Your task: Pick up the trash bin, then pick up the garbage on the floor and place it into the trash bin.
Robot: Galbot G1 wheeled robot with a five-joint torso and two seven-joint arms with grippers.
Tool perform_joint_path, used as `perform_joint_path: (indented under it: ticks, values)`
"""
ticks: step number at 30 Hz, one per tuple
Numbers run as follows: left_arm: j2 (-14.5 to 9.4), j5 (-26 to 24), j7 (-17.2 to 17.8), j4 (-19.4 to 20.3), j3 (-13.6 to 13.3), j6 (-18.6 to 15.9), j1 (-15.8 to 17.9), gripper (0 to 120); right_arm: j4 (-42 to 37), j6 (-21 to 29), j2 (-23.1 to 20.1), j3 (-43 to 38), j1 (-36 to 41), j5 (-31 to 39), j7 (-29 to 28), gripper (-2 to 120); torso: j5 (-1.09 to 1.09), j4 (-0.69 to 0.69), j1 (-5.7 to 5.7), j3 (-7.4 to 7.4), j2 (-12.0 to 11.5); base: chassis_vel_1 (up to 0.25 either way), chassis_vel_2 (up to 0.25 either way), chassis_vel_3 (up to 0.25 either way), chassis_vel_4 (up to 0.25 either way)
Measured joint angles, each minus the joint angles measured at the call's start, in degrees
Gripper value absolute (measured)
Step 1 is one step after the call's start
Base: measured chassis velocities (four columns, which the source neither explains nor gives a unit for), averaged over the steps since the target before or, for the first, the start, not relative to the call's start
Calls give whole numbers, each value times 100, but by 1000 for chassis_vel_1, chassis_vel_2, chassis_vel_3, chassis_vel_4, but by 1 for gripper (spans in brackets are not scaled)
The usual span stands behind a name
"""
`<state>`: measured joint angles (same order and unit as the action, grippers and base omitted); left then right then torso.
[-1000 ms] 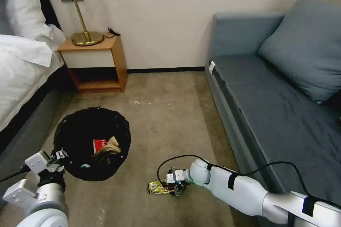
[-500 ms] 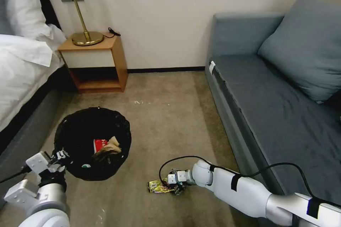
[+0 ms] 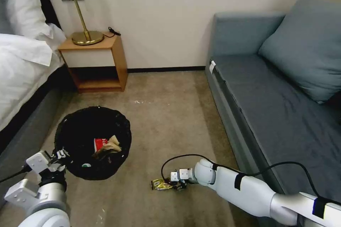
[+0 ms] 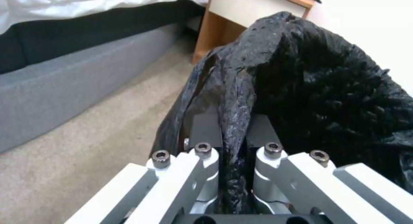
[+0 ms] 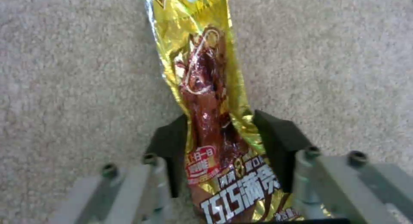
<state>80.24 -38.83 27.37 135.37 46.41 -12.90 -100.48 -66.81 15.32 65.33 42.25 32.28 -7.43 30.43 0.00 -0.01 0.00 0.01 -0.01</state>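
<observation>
The trash bin (image 3: 71, 131), round and lined with a crinkled black bag, is held up off the carpet at my left. In it lie a red-and-white wrapper (image 3: 99, 144), crumpled brown paper (image 3: 111, 145) and a bit of green-labelled bottle (image 3: 85, 165). My left gripper (image 3: 59, 156) is shut on the bin's near rim; the left wrist view has the black bag (image 4: 309, 75) pinched between the fingers (image 4: 206, 127). A shiny gold-brown snack wrapper (image 3: 160, 184) lies on the floor, and my right gripper (image 3: 179, 184) is closing on its end. The right wrist view shows this wrapper (image 5: 202, 72) between the black pads (image 5: 275, 140).
A grey-blue sofa (image 3: 277, 113) runs along the right, close to my right arm. A wooden nightstand (image 3: 96, 64) with a brass lamp (image 3: 83, 25) stands at the back wall. The bed (image 3: 25, 64) is on the left. Open carpet (image 3: 167, 113) lies between bin and sofa.
My right gripper is closing on the snack wrapper and has drawn it slightly right along the carpet. The left gripper and the bin have stayed put.
</observation>
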Motion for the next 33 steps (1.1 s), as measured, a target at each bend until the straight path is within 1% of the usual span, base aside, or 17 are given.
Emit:
perform_joint_path:
  ticks: [2, 3, 4, 5, 6, 7, 9, 17, 22, 24, 26, 27, 30, 31, 33]
  values:
    - [13, 23, -1, 0, -18, 0, 4, 7, -5, -10, -16, -8, 9, 9, -23, 30, -1, 0, 0, 0, 0, 0, 0, 0, 0]
    - [13, 23, -1, 0, -18, 0, 4, 7, -5, -10, -16, -8, 9, 9, -23, 30, -1, 0, 0, 0, 0, 0, 0, 0, 0]
    - [14, 28, -1, 0, -23, 1, 5, 7, -5, -21, -23, -12, 21, 18, -41, 25, 0, 0, 0, 0, 0, 0, 0, 0, 0]
    - [11, 37, -2, 0, -25, 3, 8, 7, -6, -51, -30, -28, 59, 49, -86, 13, 0, 0, 0, 0, 0, 0, 0, 0, 0]
    - [11, 41, -2, 0, -25, 5, 8, 7, -7, -59, -28, -40, 73, 57, -102, 8, 0, 0, 0, 0, 0, 0, 0, 0, 0]
    - [11, 41, -2, 0, -25, 5, 8, 7, -7, -59, -28, -40, 73, 57, -102, 8, 0, 0, 0, 0, 0, 0, 0, 0, 0]
    - [9, 46, -3, 0, -25, 9, 5, 7, -9, -75, -21, -52, 93, 85, -142, 0, 0, 0, 0, -1, 0, 0, 0, 0, 0]
    - [2, 64, -5, 5, -25, 37, -17, 7, -67, -77, -48, -173, 167, 184, -239, 0, 0, 1, 0, -1, 0, 0, 0, 0, 0]
    - [-1, 73, -7, 42, -34, 50, -39, 7, -370, 4, -235, -376, 241, 422, -298, 0, 1, 1, 0, 0, 0, 0, 0, 0, 0]
    - [-4, 74, -8, 59, -41, 54, -57, 7, -595, 56, -382, -628, 285, 619, -350, 0, 1, 1, 0, -1, 1, 0, 0, 0, 0]
    - [-17, 74, -9, 80, -52, 59, -77, 7, -879, 166, -597, -1021, 308, 1040, -453, 0, 1, 1, 0, -1, 1, 0, 0, 0, 0]
    - [-17, 74, -9, 80, -52, 59, -77, 7, -879, 166, -597, -1021, 308, 1040, -453, 0, 1, 1, 0, -1, 1, 0, 0, 0, 0]
    - [-53, 62, -12, 162, -56, 63, -120, 7, -1201, 331, -921, -1683, 285, 1636, -558, 0, 1, 0, 0, -1, 1, 0, 0, 0, 0]
    - [-53, 62, -12, 162, -56, 63, -120, 7, -1201, 331, -921, -1683, 285, 1636, -558, 0, 1, 0, 0, -1, 1, 0, 0, 0, 0]
    - [-85, 51, -13, 192, -56, 67, -139, 7, -1323, 386, -1098, -1990, 259, 1828, -618, 0, 1, 1, 0, -1, 1, 0, 0, 0, 0]
